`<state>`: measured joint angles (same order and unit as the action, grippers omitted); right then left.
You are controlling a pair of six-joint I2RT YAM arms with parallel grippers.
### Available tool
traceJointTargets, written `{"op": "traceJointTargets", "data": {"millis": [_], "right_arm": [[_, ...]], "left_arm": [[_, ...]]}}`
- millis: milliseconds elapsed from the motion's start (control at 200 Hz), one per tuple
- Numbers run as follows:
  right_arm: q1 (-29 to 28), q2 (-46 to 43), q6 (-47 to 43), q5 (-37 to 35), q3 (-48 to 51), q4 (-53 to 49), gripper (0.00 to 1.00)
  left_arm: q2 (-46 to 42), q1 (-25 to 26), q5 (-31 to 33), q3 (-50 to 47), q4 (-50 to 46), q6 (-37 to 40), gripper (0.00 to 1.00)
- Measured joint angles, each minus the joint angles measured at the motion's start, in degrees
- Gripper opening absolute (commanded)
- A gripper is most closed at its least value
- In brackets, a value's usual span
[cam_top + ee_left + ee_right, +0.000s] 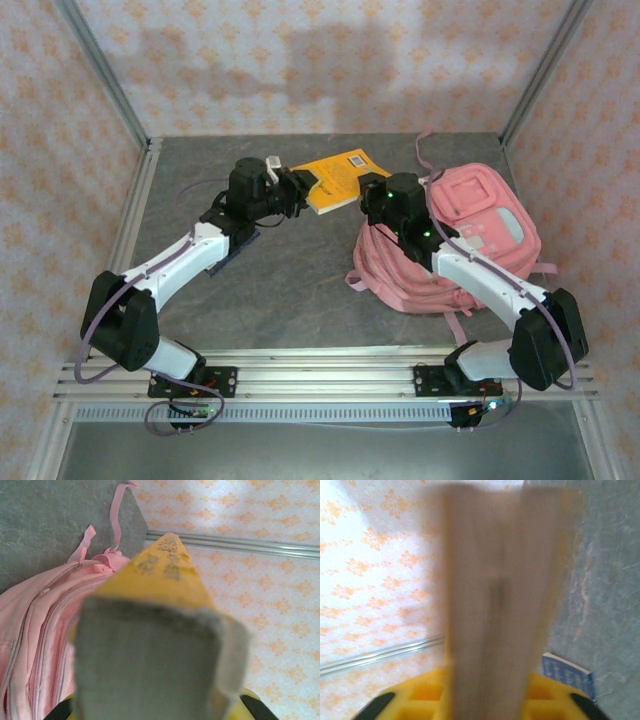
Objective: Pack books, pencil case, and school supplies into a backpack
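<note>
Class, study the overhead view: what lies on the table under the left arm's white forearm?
A dark blue book's edge pokes out beneath the left arm, flat on the table. The arm covers the rest, so its cover cannot be seen.

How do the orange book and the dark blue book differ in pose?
The orange book hangs above the table between the left hand and right hand, cover visible; the dark blue book lies on the table, largely hidden beneath the left arm. Both are outside the backpack.

Grey table [300, 290], pink backpack [490, 200] lying on it, dark blue book [568, 672]
</note>
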<state>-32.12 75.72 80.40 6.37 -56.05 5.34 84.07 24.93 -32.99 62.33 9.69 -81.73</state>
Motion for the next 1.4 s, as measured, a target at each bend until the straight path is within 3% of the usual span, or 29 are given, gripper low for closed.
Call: {"op": "traceJointTargets", "data": {"millis": [160, 400, 661, 861, 1076, 1201, 1396], "right_arm": [[-0.09, -2.25, -12.87, 0.76, -2.54, -11.41, 0.64], [0.44, -6.23, -40.54, -1.2, -9.68, -34.6, 0.72], [2.05, 2.62, -61.29, -8.92, -15.06, -52.26, 0.77], [5.7, 12.09, -66.73, -8.13, -19.02, -57.88, 0.76], [7.43, 15.65, -68.59, -1.64, -19.06, -60.11, 0.65], [7.43, 17.33, -69.2, 2.67, -18.47, -59.8, 0.45], [8.94, 17.09, -69.85, 3.61, -16.79, -58.99, 0.09]], "left_arm": [[-1.55, -0.04, 1.95, 3.28, -11.76, 7.8, 0.0], [-8.04, -1.73, 6.01, 9.49, -38.14, 24.85, 0.0], [-8.22, -1.7, 6.47, 10.95, -55.95, 35.3, 0.0], [-9.44, -0.5, 7.17, 8.15, -57.92, 36.61, 0.0], [-12.5, 0.48, 8.09, 4.13, -58.82, 36.87, 0.0], [-12.59, 0.59, 8.22, 4.15, -58.82, 36.92, 0.0], [-12.57, 0.59, 8.15, 7.34, -61.48, 39.89, 0.0]]}}
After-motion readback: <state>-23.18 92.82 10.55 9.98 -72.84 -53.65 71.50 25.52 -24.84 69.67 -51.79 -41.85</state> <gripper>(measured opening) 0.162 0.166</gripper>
